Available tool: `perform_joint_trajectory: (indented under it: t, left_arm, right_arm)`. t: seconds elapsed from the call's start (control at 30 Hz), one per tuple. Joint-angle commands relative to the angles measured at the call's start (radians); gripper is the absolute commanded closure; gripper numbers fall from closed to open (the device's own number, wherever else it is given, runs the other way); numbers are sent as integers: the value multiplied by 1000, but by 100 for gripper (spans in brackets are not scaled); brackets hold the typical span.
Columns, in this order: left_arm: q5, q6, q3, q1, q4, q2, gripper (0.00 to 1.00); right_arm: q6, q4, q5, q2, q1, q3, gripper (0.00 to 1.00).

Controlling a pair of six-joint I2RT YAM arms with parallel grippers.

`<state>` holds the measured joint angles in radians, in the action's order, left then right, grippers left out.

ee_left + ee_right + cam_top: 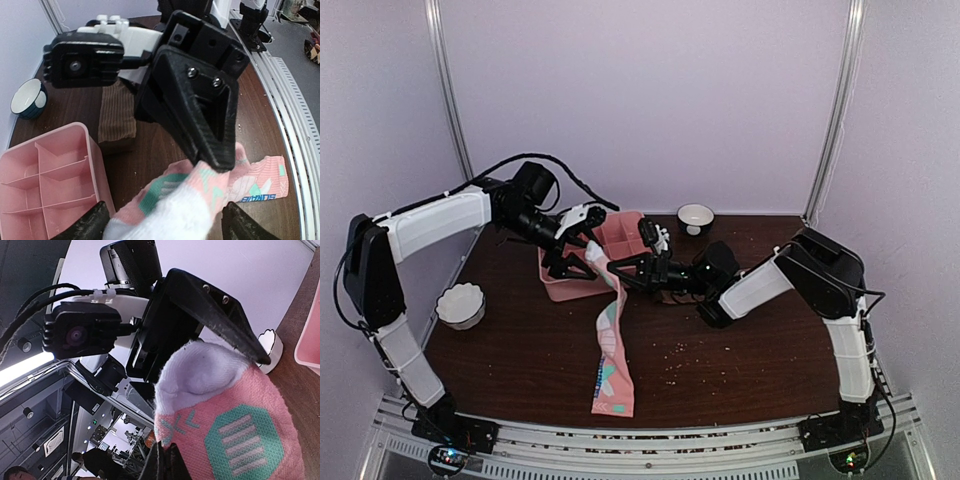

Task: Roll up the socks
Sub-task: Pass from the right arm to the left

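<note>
The pink sock (610, 350) with teal and white patches hangs from the grippers, its lower end on the table (740, 345) near the front edge. My right gripper (167, 461) is shut on its upper part (235, 430); in the top view the gripper (617, 268) sits at the table's middle. My left gripper (167, 222) is open, its fingers wide apart on either side of the sock's white end (175, 212); in the top view it (590, 257) meets the right gripper. The tan-brown sock (117, 112) lies flat under the right arm.
The pink compartmented tray (610, 235) stands just behind the grippers and shows in the left wrist view (45, 185). A white scalloped bowl (460, 305) sits at the left. A small bowl (695, 217) stands at the back. Crumbs dot the table's right half.
</note>
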<state>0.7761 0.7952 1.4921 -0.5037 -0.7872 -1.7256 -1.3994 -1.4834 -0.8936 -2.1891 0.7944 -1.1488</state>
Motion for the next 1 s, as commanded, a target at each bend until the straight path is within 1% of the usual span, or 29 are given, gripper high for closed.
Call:
perform_joint_trajectory:
  t: [0.0,0.07,0.1,0.17,0.23,0.27,0.3,0.4,0.47,0.57,0.6,0.63,0.7,0.83,0.9,0.97]
  left_arm:
    - [64,41,11,-31,-37,10,25]
    - [57,46,31,-34,-53,-5,34]
    - [34,15,59,-33,-54,-21,54]
    - [6,-11,83,-33,-54,-32,73]
    - [-31,-24,96,-35,-54,-35,90]
    - [-55,-34,106,-37,-54,-37,96]
    - [-77,-46,115,-39,-53,-40,100]
    - [-138,-62,133,-56,-52,-54,100]
    - [-201,-69,140,-83,-41,-69,100]
    - [-290,-87,169,-128,-38,-112,100]
    - [-307,-95,185,-142,-40,-128,100]
    - [-327,-98,204,-157,-42,-147,100]
    - [-369,-102,245,-189,-52,-190,100]
    - [-462,-107,363,-242,-84,-301,99]
    - [-525,-113,436,-267,-102,-353,92]
    - [-598,-114,494,-294,-113,-399,84]
  right_arm:
    - [-12,-33,-17,-15,4,-31,100]
    - [-7,-30,-14,-11,1,-25,100]
    - [-1,-19,-13,-10,0,-24,100]
    - [7,-14,-2,-7,-8,-14,100]
    - [25,-9,12,4,-16,10,94]
    - [44,10,22,14,-25,27,92]
    - [65,29,32,29,-31,46,90]
    - [173,139,71,89,-50,108,75]
    - [273,266,106,158,-63,152,67]
    - [465,513,193,282,-79,218,57]
    - [539,621,240,335,-81,240,53]
    - [616,729,307,387,-82,262,52]
    - [757,908,449,505,-73,325,52]
    - [901,1061,714,738,-16,483,61]
    - [943,1113,839,840,44,560,63]
    - [948,1122,919,924,99,638,66]
